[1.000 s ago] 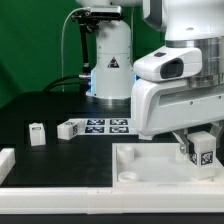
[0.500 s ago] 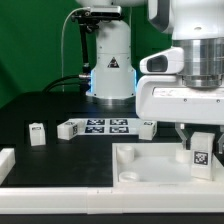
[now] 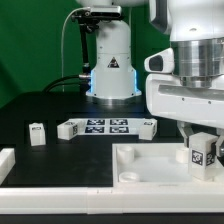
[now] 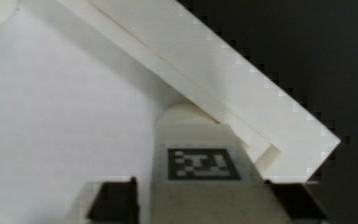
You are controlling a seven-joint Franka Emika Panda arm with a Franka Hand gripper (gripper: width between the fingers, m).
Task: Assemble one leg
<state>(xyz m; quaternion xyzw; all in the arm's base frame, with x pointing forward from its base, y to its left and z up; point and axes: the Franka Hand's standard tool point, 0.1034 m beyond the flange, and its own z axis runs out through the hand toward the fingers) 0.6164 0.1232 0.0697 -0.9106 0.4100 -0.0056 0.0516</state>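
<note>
My gripper (image 3: 203, 158) is shut on a leg (image 3: 204, 151), a small white block with a black-and-white tag. It holds the leg upright over the right corner of the large white square board (image 3: 150, 166). In the wrist view the leg (image 4: 202, 150) sits between the two dark fingers (image 4: 114, 202), close to the board (image 4: 69, 100) and its raised edge. I cannot tell whether the leg touches the board. Three more legs lie on the black table: one on the left (image 3: 37, 133), one beside the marker board (image 3: 70, 129), one behind the board (image 3: 148, 125).
The marker board (image 3: 108, 125) lies flat at mid-table. A white part (image 3: 6, 162) sits at the left edge. A white robot base with a blue light (image 3: 110, 60) stands at the back. A round hole (image 3: 128, 175) shows in the board's near left corner.
The arm has turned the gripper, carrying the leg with it. The leg stays over the board's right corner. The other legs have not moved.
</note>
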